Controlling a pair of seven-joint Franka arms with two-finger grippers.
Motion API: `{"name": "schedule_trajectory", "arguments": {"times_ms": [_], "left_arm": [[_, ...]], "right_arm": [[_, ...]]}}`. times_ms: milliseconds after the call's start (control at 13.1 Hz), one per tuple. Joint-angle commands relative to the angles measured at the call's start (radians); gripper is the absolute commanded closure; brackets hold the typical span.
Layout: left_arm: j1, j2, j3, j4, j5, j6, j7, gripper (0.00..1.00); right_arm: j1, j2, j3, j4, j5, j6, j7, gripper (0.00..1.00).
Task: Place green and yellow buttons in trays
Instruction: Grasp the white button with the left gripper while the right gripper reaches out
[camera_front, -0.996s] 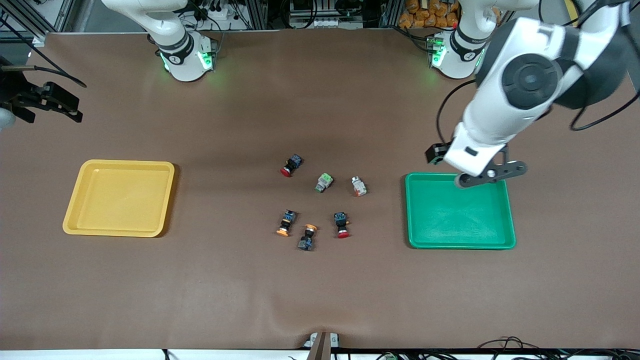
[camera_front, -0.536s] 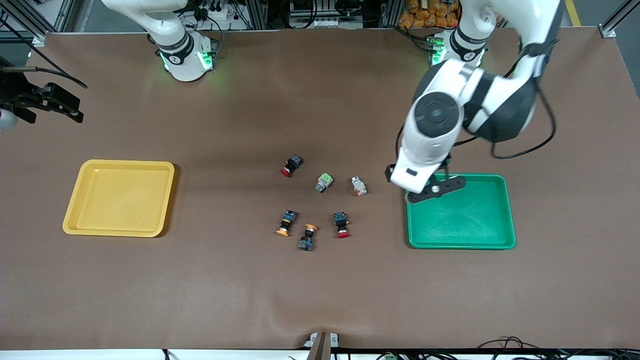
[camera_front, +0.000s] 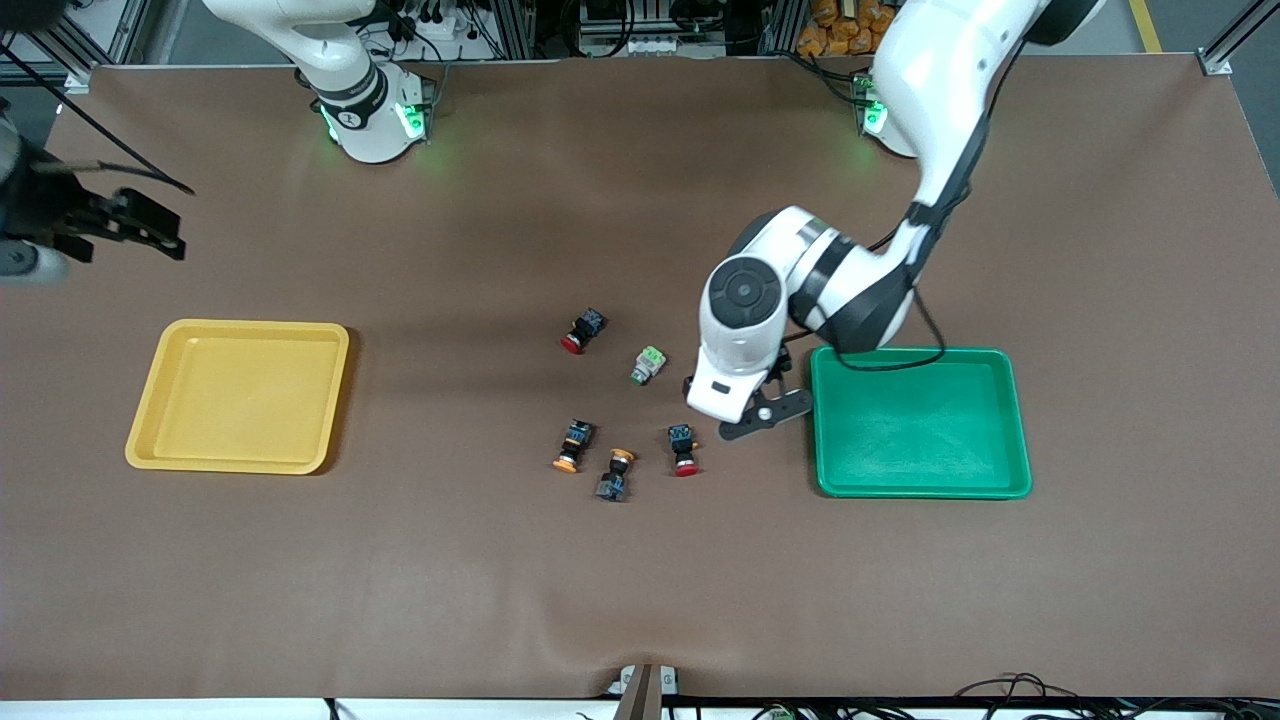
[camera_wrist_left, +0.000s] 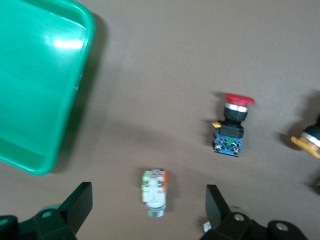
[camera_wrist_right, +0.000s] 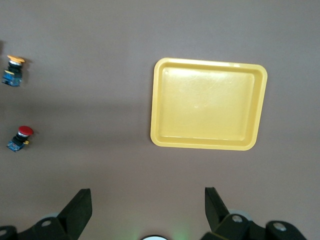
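Observation:
My left gripper (camera_front: 762, 415) (camera_wrist_left: 147, 210) hangs open over a pale silvery-white button (camera_wrist_left: 154, 192) with an orange-red mark; its fingers (camera_wrist_left: 75, 207) stand wide on either side, apart from it. The arm's hand hides that button in the front view. The green tray (camera_front: 920, 470) (camera_wrist_left: 35, 100) lies beside it, toward the left arm's end. A silvery button with a green block (camera_front: 648, 365) and two orange-capped buttons (camera_front: 572, 445) (camera_front: 615, 473) lie mid-table. The yellow tray (camera_front: 240, 400) (camera_wrist_right: 207, 107) sits toward the right arm's end. My right gripper (camera_front: 150, 228) (camera_wrist_right: 147, 210) waits open near that tray, holding nothing.
Two red-capped black-and-blue switches lie among the buttons, one (camera_front: 583, 330) farther from the front camera and one (camera_front: 683, 448) (camera_wrist_left: 232, 125) close to my left gripper. Both trays hold nothing. Bare brown mat surrounds the cluster.
The left arm swung down from over the green tray's corner toward mid-table and now covers the silvery button with the orange-red mark. The right gripper shifted slightly. Nothing was taken hold of.

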Motion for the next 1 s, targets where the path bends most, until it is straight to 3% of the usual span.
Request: {"name": "schedule_trajectory", "arguments": {"times_ms": [0,383,613,766,920], "left_arm": [[-0.04,0.029,0.006,0.015,0.034,0.01,-0.033,0.0],[-0.037,0.02,-0.001,-0.143,0.028,0.109,-0.071,0.0],[-0.06,0.043,0.001,-0.177,0.03,0.217,-0.157,0.0],[-0.064,0.044,0.001,-0.2,0.03,0.218,-0.168,0.0],[-0.06,0.04,0.001,-0.232,0.028,0.218,-0.174,0.03]], "right_arm": [[0.009,0.092,0.0,0.019,-0.026,0.002,-0.011,0.0],[0.018,0.153,0.0,0.013,-0.006,0.014,0.08,0.0],[0.044,0.187,0.001,0.01,0.038,0.032,0.22,0.0],[0.049,0.201,0.001,0.005,0.11,0.048,0.294,0.0],[0.074,0.216,0.001,0.001,0.119,0.08,0.335,0.0]]}}
